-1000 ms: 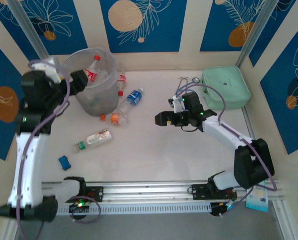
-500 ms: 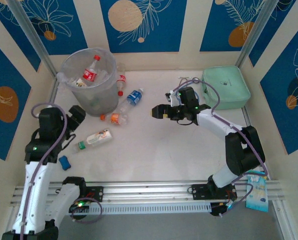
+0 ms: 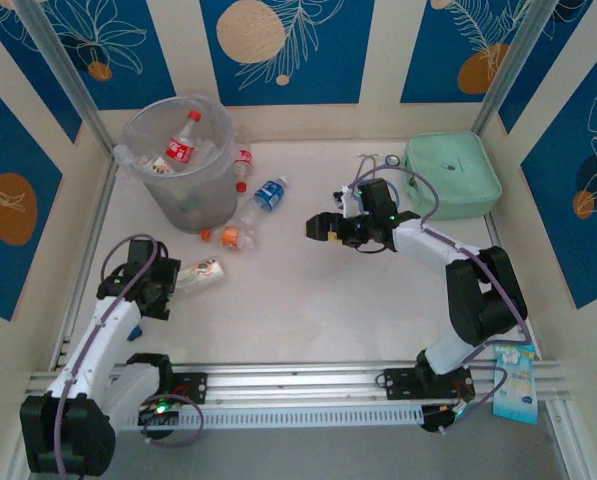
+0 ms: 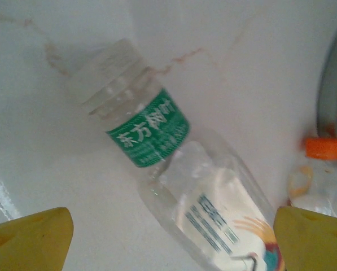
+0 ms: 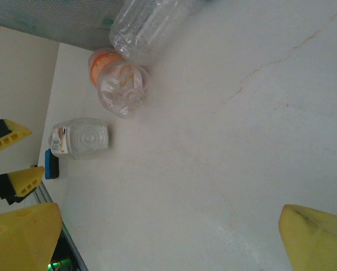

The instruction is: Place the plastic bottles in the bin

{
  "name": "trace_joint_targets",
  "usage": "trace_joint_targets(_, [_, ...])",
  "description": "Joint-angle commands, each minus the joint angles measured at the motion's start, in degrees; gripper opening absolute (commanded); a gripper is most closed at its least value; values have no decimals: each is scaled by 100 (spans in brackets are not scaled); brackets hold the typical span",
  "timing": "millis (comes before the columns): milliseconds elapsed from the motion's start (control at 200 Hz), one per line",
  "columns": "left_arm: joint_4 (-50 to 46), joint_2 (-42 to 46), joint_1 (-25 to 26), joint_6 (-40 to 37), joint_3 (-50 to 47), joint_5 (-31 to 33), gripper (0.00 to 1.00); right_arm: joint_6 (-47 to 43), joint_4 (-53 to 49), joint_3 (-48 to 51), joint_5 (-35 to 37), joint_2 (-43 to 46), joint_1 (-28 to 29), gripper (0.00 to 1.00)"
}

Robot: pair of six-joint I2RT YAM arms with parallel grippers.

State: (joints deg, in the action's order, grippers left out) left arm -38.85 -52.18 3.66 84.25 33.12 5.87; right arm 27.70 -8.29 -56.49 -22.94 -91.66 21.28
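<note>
The bin [image 3: 178, 165] stands at the back left with a red-label bottle [image 3: 181, 148] inside. A green-banded, white-label bottle [image 3: 202, 271] lies on the table, and my left gripper [image 3: 168, 281] is at its cap end. In the left wrist view that bottle [image 4: 157, 132] lies between my open yellow fingertips [image 4: 30, 237], untouched. An orange-capped bottle [image 3: 233, 234], a blue-label bottle [image 3: 269, 193] and another red-label bottle [image 3: 242, 160] lie beside the bin. My right gripper [image 3: 318, 227] hovers mid-table, open and empty, its fingertips [image 5: 21, 237] wide apart.
A mint-green square case [image 3: 453, 175] sits at the back right. A small blue object [image 5: 49, 164] lies near the left gripper. The orange-capped bottle [image 5: 120, 84] and a clear one [image 5: 148, 22] lie by the bin wall [image 5: 49, 17].
My left arm has swung down from the bin's rim to the table and now straddles the green-banded bottle. The right gripper has barely shifted.
</note>
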Motion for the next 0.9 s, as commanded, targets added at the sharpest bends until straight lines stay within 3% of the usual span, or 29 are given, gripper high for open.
trace_joint_targets(0, [448, 14, 36, 1066, -368, 141, 89, 54, -132, -3, -158, -37, -19, 99])
trace_joint_targets(170, [794, 116, 17, 1410, -801, 581, 82, -47, -294, 31, -134, -28, -44, 99])
trace_joint_targets(525, [1274, -468, -117, 1068, -798, 753, 61, 42, -234, 151, -196, -28, -10, 99])
trace_joint_targets(605, [1512, -633, -216, 927, -816, 717, 63, 34, -243, 169, -196, -10, -1, 99])
trace_joint_targets(765, [2182, -1114, -430, 409, -742, 390, 78, 33, -239, 256, -206, 34, 6, 99])
trace_joint_targets(815, [2341, -1288, -454, 328, -699, 202, 78, 51, -209, 290, -240, 25, 8, 99])
trace_joint_targets(896, [2431, -1464, -463, 306, -625, 65, 69, 74, -195, 326, -265, 13, 45, 99])
